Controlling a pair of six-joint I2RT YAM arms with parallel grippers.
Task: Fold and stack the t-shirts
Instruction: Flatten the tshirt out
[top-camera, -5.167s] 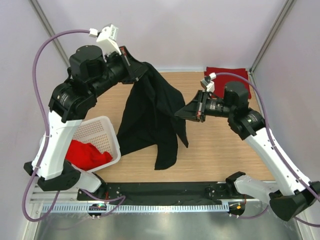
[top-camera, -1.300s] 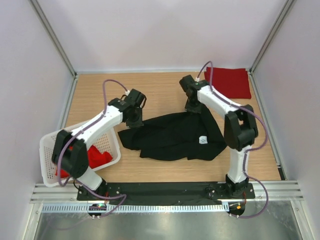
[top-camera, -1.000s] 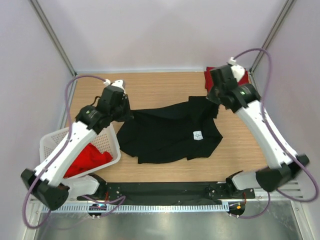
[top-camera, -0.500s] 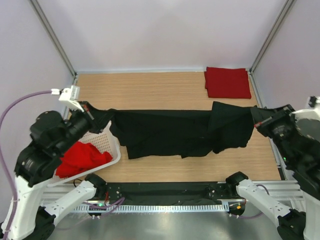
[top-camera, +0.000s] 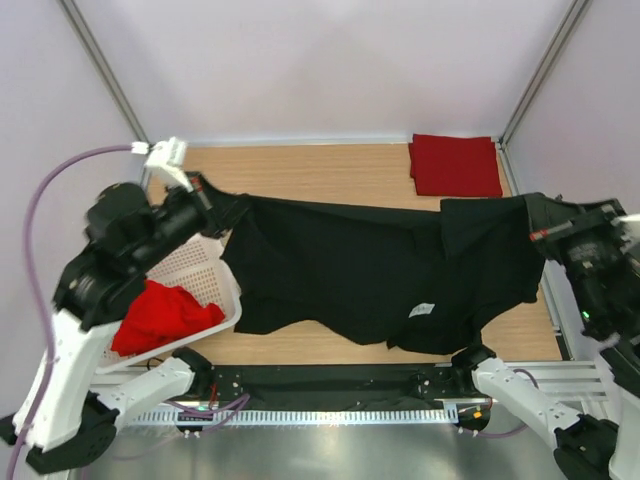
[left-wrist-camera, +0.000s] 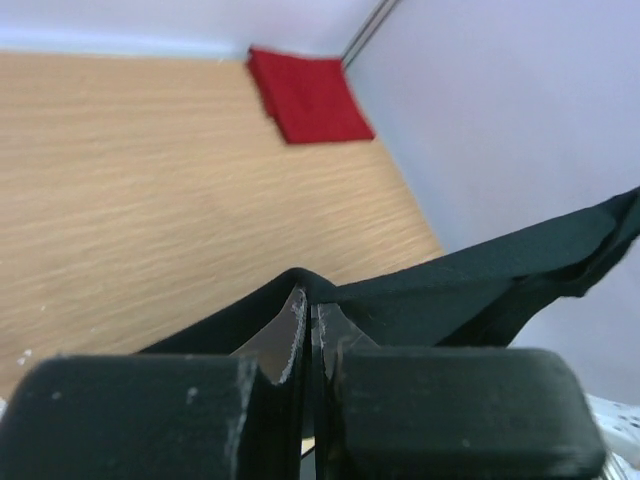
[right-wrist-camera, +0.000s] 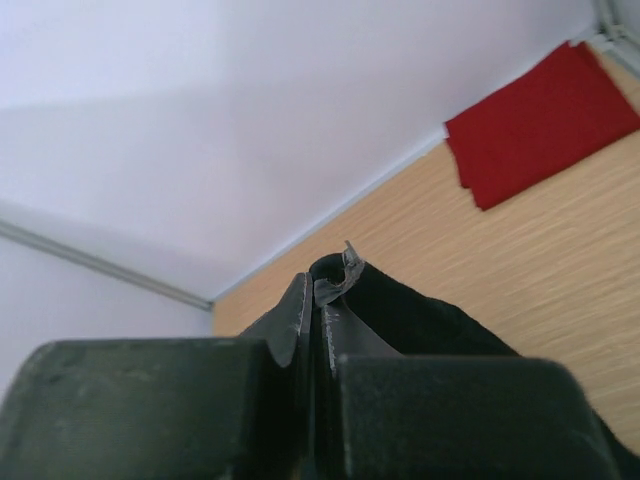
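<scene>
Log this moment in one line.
left gripper: shut on black shirt; right gripper: shut on black shirt; black shirt: stretched between them

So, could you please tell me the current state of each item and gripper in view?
black t-shirt: spread open, hanging between both grippers.
folded red t-shirt: folded flat, far right table corner.
crumpled red t-shirt: bunched, unfolded, in the basket.
basket: holding the crumpled red t-shirt.
left gripper: shut on the black t-shirt.
right gripper: shut on the black t-shirt.
</scene>
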